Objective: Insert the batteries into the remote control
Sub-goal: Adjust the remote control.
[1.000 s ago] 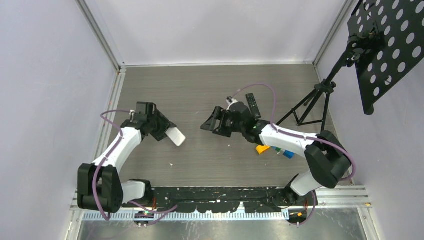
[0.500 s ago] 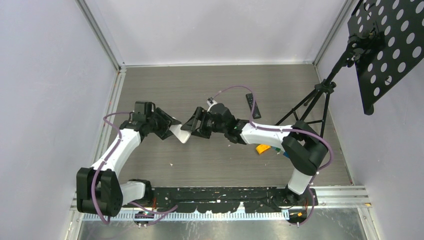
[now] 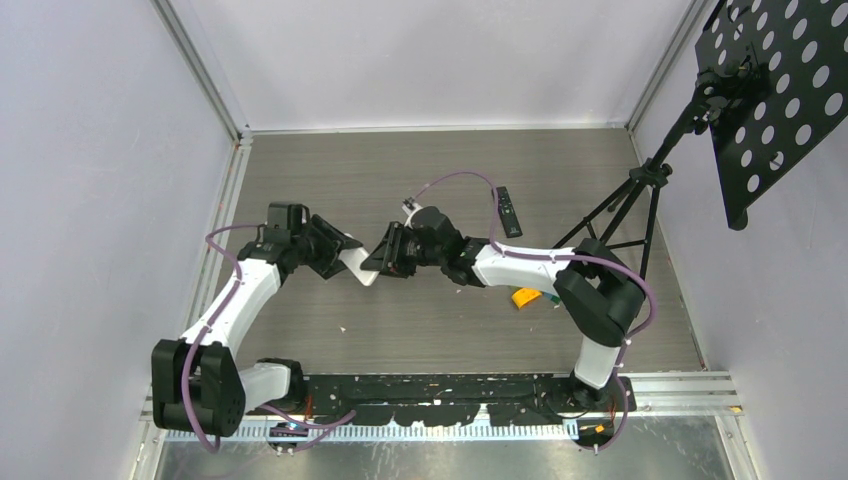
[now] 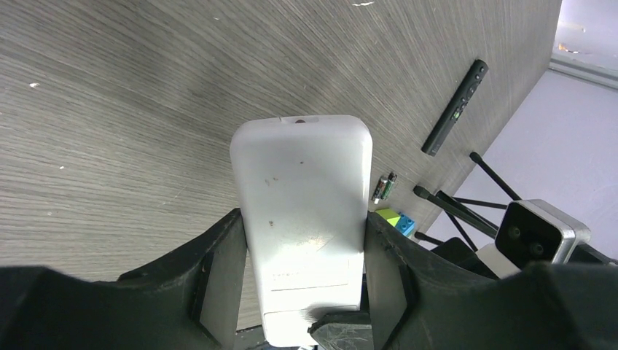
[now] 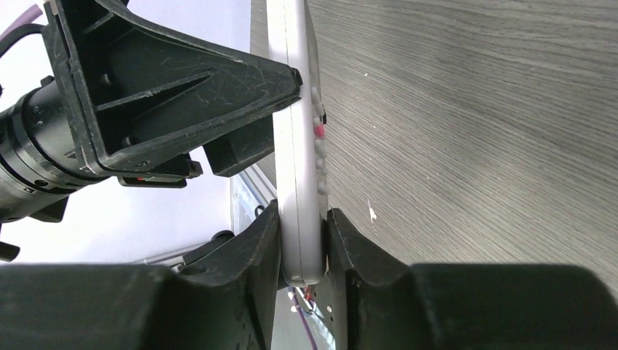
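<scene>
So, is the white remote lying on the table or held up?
Held up: the remote is clamped by left gripper and right gripper.

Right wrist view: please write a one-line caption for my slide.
Right gripper and left gripper clamp the white remote, seen edge-on over the table.

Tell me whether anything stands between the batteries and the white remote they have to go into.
Yes, likely. The white remote shows a smooth, closed back with no open compartment, which seems to block loading. The left end effector and right end effector both clamp it, while a battery lies on the table.
</scene>
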Controlling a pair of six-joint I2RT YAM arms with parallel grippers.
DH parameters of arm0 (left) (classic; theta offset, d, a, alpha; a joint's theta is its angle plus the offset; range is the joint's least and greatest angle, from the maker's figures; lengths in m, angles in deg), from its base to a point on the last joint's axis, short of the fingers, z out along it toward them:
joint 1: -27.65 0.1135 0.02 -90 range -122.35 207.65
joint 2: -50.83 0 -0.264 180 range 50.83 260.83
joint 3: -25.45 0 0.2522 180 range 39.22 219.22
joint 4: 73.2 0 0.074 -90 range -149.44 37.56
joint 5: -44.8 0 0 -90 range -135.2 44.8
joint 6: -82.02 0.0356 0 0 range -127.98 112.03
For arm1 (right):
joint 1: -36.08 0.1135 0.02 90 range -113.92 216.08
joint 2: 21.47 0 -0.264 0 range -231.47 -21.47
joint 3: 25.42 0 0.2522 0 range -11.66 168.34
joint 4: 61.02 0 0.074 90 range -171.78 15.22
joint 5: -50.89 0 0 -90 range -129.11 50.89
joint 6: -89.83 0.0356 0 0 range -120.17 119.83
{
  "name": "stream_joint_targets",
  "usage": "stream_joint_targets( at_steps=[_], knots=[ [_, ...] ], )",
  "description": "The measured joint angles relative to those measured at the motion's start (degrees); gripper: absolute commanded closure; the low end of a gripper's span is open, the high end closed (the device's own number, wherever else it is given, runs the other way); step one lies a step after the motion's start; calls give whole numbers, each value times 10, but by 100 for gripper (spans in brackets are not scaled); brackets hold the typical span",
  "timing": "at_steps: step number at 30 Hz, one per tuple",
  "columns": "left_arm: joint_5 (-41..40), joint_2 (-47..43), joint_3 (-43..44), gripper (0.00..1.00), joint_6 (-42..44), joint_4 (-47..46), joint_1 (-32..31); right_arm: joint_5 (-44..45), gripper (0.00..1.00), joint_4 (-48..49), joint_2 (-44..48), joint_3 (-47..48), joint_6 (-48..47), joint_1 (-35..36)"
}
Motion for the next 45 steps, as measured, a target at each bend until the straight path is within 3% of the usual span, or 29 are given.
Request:
stream_joint_targets(
  at_steps=[4,7,10,12,19,27,30,41,43,45],
  knots=[
    [-2,-2,0,70,2,2,0,-1,95,-7,0,5,-13,2],
    [-2,-5,0,46,5,5,0,0,100,-9,0,6,-16,4],
    [-2,-11,0,5,10,1,0,0,100,0,0,6,-13,3],
    [6,-16,2,1,21,-4,1,-1,100,26,1,-2,4,-2],
    [38,-33,73,0,107,-2,9,-9,100,126,44,-67,63,-43],
    [145,-78,76,1,135,-106,10,-20,100,311,87,-115,170,-81],
    [182,-92,61,5,124,-161,10,-33,100,374,87,-122,219,-85],
    [250,-97,44,40,52,-298,10,-95,100,473,86,-123,293,-86],
    [256,-96,43,50,40,-317,10,-106,100,476,85,-125,292,-86],
    [263,-92,42,67,26,-336,10,-114,100,475,85,-128,290,-86]
  ],
)
